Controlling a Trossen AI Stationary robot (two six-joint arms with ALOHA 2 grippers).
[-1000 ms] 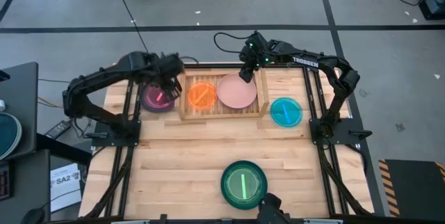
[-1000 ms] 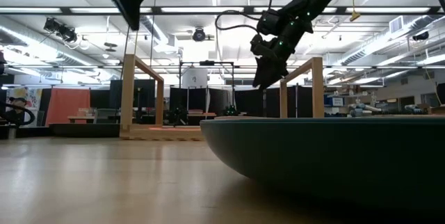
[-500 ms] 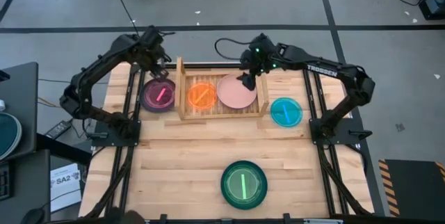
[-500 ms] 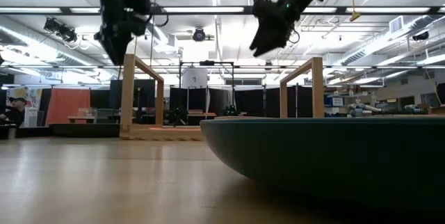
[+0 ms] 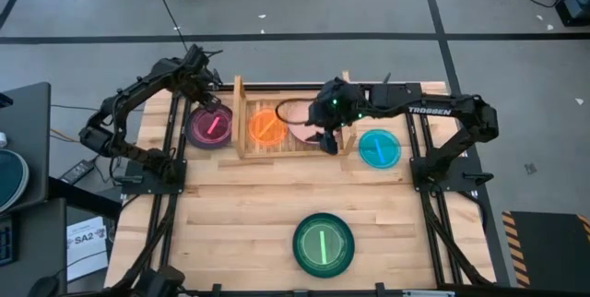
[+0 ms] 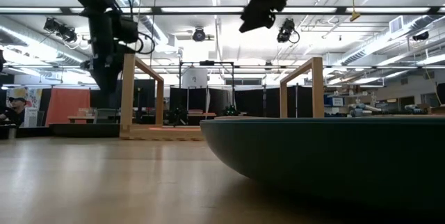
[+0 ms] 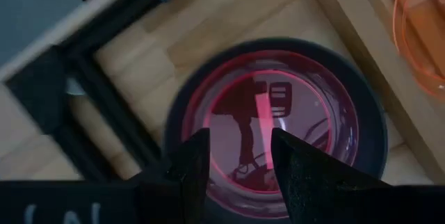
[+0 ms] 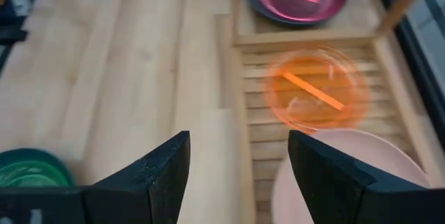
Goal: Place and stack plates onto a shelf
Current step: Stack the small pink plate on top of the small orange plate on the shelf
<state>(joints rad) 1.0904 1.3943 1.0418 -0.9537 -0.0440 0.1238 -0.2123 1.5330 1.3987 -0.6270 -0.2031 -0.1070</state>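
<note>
Both arms are shifting: right gripper [image 5: 330, 140], fingers spread and empty, is leaving the shelved pale pink plastic plate [image 8: 348, 175]; left gripper [image 7: 240, 158], parted, should descend squarely (slowly) over the maroon round plate [image 7: 278, 123] lying beside the slatted wooden shelf [image 5: 247, 149].

Two dark jointed arms; white TROSSEN lettering; green light; black cables.

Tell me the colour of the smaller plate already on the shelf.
Translucent orange, beside the pink plate on the shelf; clearest in the high view.
</note>
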